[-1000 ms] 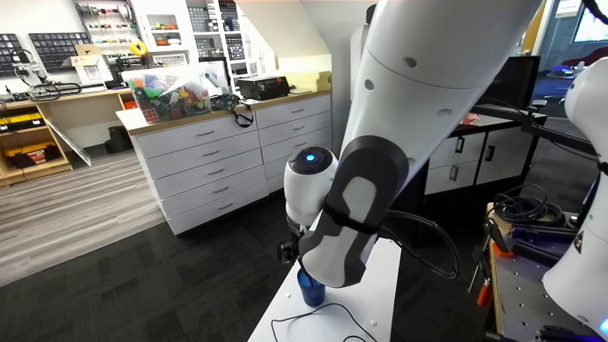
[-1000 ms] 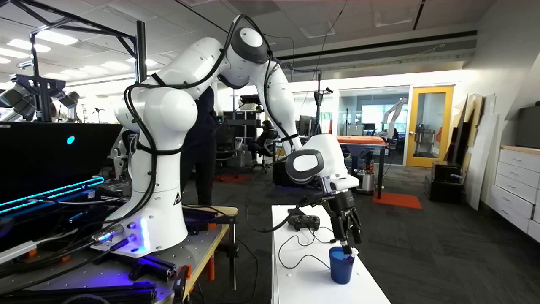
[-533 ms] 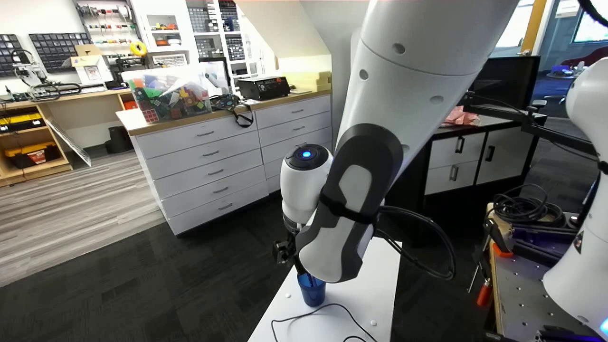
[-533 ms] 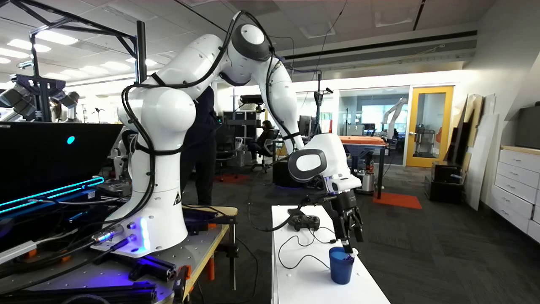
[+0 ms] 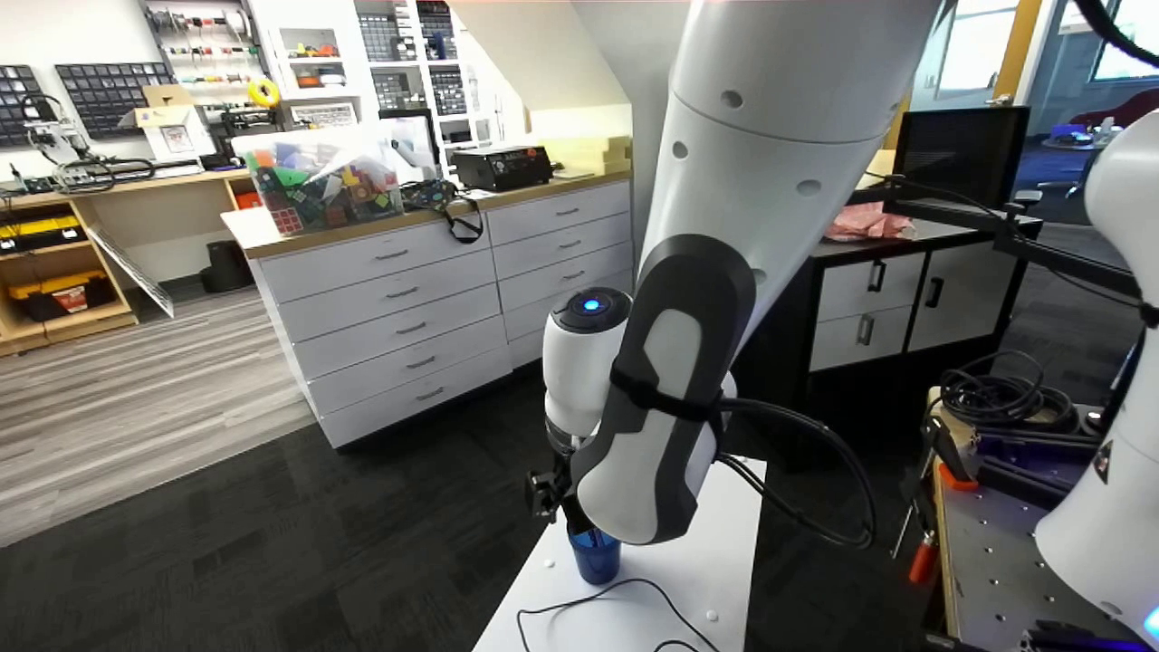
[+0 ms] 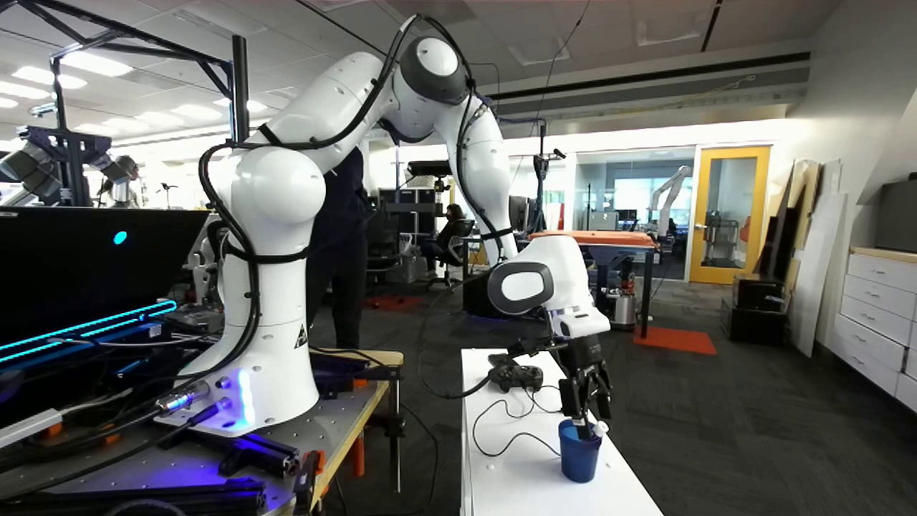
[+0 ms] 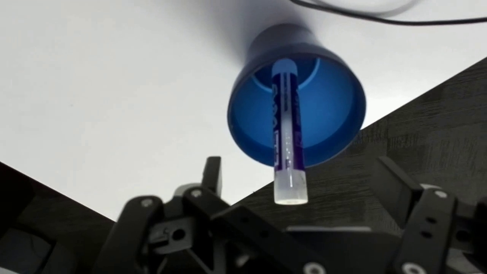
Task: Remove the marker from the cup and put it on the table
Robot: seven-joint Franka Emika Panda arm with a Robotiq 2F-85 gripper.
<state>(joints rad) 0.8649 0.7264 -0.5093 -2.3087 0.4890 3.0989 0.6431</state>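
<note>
The blue cup [image 7: 331, 106] stands upright on the white table [image 7: 114, 95]; the cup also shows in both exterior views [image 5: 598, 561] [image 6: 579, 460]. The purple marker [image 7: 288, 125] with white ends leans inside the cup, one white end sticking out past the rim. That end shows in an exterior view as a small white spot [image 6: 600, 428] at the rim. My gripper [image 7: 302, 182] is open, its fingers wide apart on either side of the marker's protruding end, without touching it. In an exterior view my gripper [image 6: 589, 419] points down at the cup's mouth.
A thin black cable [image 5: 634, 584] lies on the table beside the cup. A black game controller [image 6: 519, 375] lies farther along the table. A white drawer cabinet [image 5: 389, 290] stands beyond the table. The robot's base sits on a separate workbench [image 6: 351, 430].
My gripper rises slightly, then comes down a little closer over the cup, while the arm's elbow shifts. It stays open. The cup and marker have not visibly moved.
</note>
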